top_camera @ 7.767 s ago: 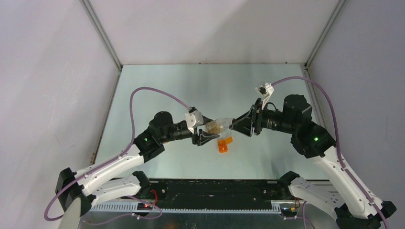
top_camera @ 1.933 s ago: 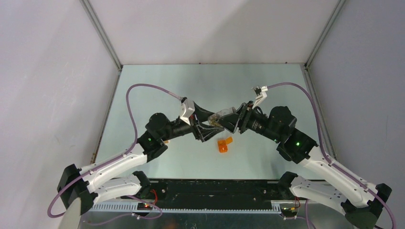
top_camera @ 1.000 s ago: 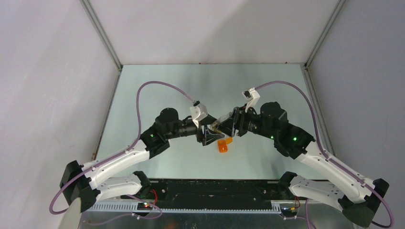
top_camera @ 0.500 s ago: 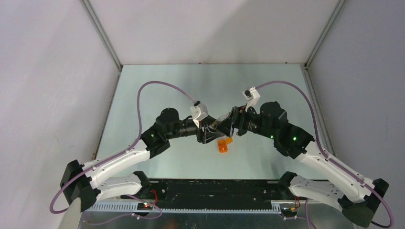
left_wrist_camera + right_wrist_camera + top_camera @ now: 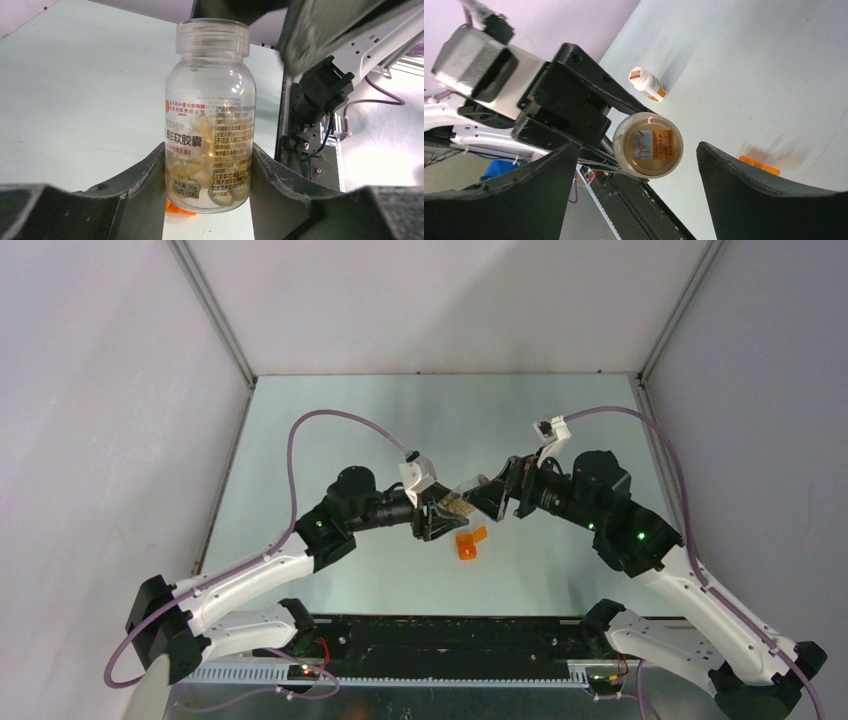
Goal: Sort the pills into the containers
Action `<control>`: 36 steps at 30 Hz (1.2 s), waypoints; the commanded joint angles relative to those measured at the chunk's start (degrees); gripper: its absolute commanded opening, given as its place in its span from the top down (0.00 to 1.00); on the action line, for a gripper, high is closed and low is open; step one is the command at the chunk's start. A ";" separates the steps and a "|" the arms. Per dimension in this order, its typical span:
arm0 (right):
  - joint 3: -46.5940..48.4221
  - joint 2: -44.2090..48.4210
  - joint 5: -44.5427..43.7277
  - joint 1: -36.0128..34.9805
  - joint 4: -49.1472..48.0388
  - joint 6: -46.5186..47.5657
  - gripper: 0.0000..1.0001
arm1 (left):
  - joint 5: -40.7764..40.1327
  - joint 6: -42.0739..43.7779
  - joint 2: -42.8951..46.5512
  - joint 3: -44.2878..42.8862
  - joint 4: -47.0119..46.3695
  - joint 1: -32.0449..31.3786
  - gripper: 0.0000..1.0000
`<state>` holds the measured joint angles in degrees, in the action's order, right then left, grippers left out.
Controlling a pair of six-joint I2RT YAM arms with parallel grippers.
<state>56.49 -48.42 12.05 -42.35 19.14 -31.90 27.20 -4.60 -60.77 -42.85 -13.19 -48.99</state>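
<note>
My left gripper point(image 5: 207, 156) was clamped on the lower body of a clear pill bottle point(image 5: 210, 95) of pale softgel capsules, held above the table point(image 5: 330, 420). My right gripper point(image 5: 636, 150) stood wide, and the bottle's top faced the gap between its fingers, touching neither. Below lay a small orange container point(image 5: 467, 543). A white-capped bottle point(image 5: 647, 84) stood upright farther off.

Robotics lab booth: white panel walls point(image 5: 440, 300), metal frame point(image 5: 213, 315), pale table point(image 5: 330, 420).

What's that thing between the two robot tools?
A clear pill bottle, gripped by the left tool, cap toward the open right tool; both wrist views show it.
</note>
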 commanded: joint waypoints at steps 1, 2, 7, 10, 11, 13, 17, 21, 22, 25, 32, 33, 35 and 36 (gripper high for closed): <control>7.22 0.84 5.92 1.32 4.79 7.04 0.08 | 2.79 -0.08 0.90 -3.00 -0.04 0.00 1.00; 7.97 0.38 5.82 1.55 7.39 8.94 0.08 | 3.85 -0.07 0.91 -3.13 0.15 -0.03 1.00; 10.79 -0.74 9.08 3.07 12.04 13.15 0.12 | 5.92 0.89 0.66 -3.94 1.90 0.03 1.00; 12.09 -1.75 12.37 3.67 14.69 15.69 0.16 | 6.91 1.24 0.68 -3.96 2.34 -0.01 1.00; 12.34 -2.06 12.77 3.76 15.36 16.80 0.17 | 7.30 1.43 0.66 -4.02 2.49 0.02 1.00; 13.26 -2.76 13.47 3.81 17.19 18.44 0.19 | 8.30 1.95 0.73 -4.24 3.01 -0.03 1.00; 14.56 -3.60 14.27 4.24 19.45 20.07 0.31 | 10.61 3.62 0.83 -4.43 4.34 -0.04 1.00; 15.19 -3.46 15.93 5.57 19.76 20.61 0.38 | 13.22 4.45 0.83 -4.59 4.77 -0.01 1.00; 15.26 -3.45 16.35 5.90 19.78 20.68 0.38 | 13.67 4.50 0.76 -4.64 4.76 -0.04 1.00; 15.39 -3.60 18.04 7.10 19.84 20.44 0.38 | 15.26 4.51 0.68 -4.73 4.59 -0.05 1.00; 15.34 -4.48 15.29 7.33 20.15 19.49 0.38 | 16.27 4.51 0.69 -4.72 4.34 -0.10 1.00; 15.32 -4.73 14.78 7.31 20.11 19.41 0.38 | 16.52 4.51 0.71 -4.73 4.34 -0.06 1.00; 15.32 -5.10 13.80 7.23 19.82 19.06 0.38 | 16.68 4.51 0.66 -4.70 4.36 -0.05 1.00; 15.32 -5.23 13.40 7.25 19.72 18.71 0.38 | 16.76 4.51 0.70 -4.70 4.43 -0.05 1.00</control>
<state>69.58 -52.99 28.05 -35.40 39.22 -12.99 41.08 -1.41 -60.77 -44.49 -6.52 -48.99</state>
